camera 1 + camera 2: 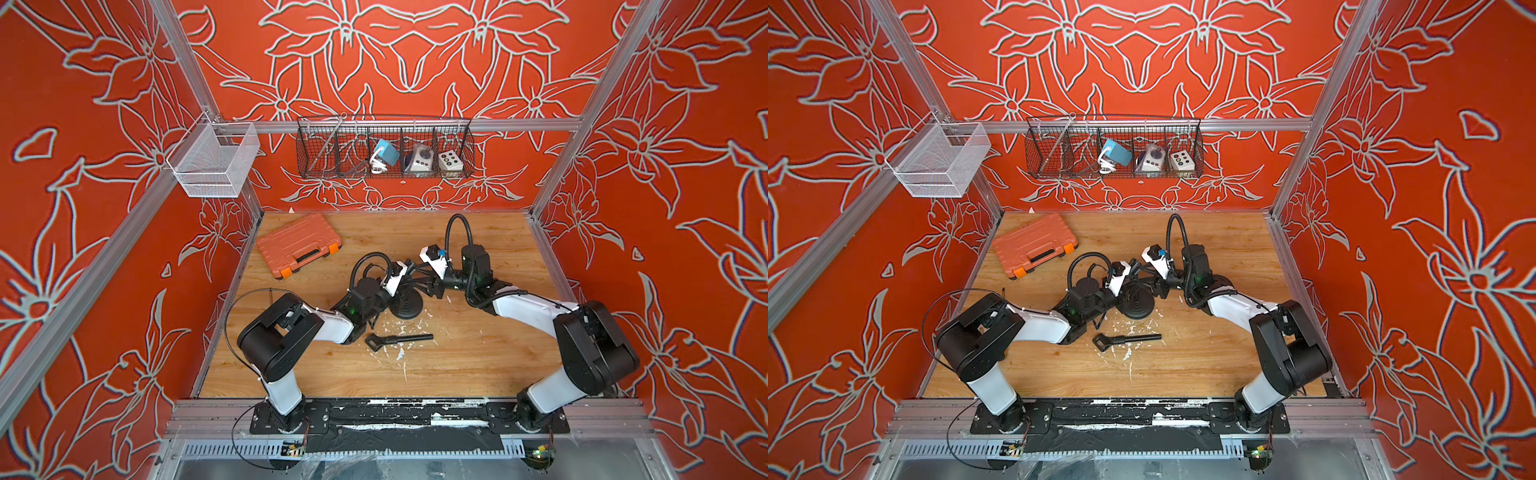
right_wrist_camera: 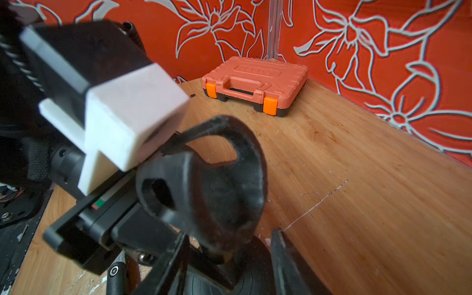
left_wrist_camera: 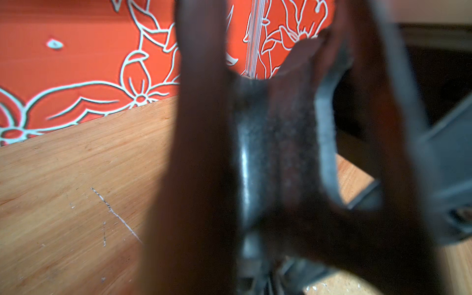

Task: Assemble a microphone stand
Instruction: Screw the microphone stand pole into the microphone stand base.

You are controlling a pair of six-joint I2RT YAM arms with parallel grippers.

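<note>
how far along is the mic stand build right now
Done: the round base sits on the table. In hand: the left gripper is clamped on a dark upright part just above that base, and the right gripper is open beside it. Left: the black rod with the clip end lies flat and unattached, so it is probably not yet halfway.
</note>
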